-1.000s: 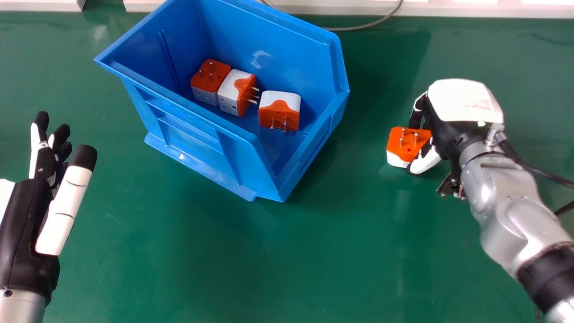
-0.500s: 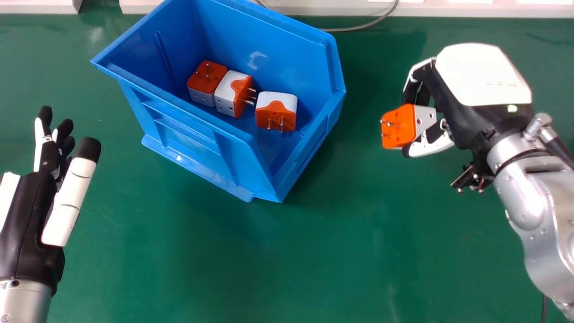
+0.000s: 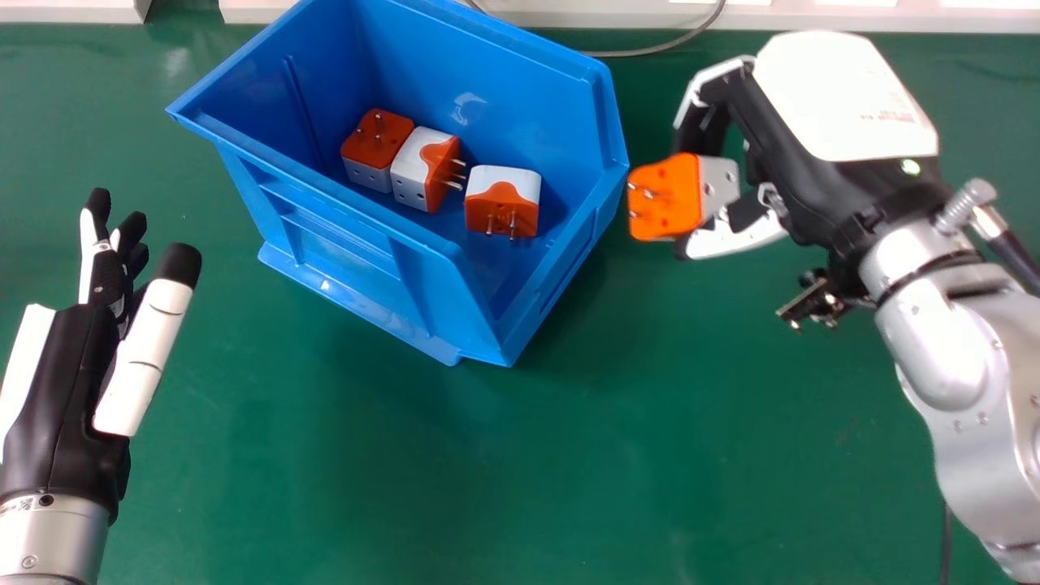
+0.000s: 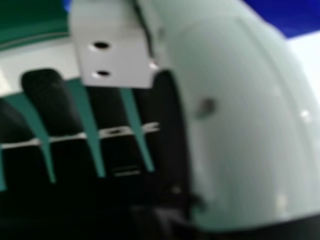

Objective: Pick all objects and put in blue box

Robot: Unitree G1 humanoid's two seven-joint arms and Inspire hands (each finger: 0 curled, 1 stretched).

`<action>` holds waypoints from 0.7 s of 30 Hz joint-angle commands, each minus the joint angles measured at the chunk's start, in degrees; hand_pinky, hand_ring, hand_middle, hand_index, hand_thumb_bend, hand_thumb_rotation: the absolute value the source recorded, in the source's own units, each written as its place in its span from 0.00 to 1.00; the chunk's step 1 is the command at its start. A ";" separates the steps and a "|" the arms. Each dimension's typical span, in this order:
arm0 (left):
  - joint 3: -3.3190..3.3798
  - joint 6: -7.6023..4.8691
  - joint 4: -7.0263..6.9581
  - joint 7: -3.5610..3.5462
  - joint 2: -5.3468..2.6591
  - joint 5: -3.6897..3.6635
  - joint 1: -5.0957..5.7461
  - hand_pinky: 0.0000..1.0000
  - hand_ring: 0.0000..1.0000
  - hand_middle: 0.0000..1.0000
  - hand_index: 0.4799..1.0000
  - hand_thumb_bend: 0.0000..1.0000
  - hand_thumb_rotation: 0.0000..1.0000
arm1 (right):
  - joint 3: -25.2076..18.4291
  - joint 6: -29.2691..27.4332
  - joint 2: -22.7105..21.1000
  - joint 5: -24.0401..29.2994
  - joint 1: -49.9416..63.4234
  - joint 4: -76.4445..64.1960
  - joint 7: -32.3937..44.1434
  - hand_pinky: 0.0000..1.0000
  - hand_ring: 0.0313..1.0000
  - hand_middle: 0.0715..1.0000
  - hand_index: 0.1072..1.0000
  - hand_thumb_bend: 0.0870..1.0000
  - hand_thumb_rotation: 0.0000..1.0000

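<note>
Adapter (image 3: 670,197) pinched by right robot hand (image 3: 800,154), seemingly beside blue box (image 3: 341,223), three adapters (image 3: 416,162) inside, left robot hand (image 3: 69,382) spread

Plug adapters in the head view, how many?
4: left adapter, middle adapter and right adapter in the blue box, fourth adapter in the right hand, to the box's right. The box's near wall could hide more.

Walls (image 3: 349,256) bar sideways entry to the open-topped blue box (image 3: 520,81).
</note>
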 commanded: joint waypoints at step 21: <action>-0.70 1.58 -3.53 0.60 -0.64 -0.79 1.43 1.00 1.00 1.00 1.00 0.78 0.91 | 8.98 -5.37 19.43 -2.14 -28.85 33.67 -11.01 0.20 0.28 0.44 0.41 0.46 0.00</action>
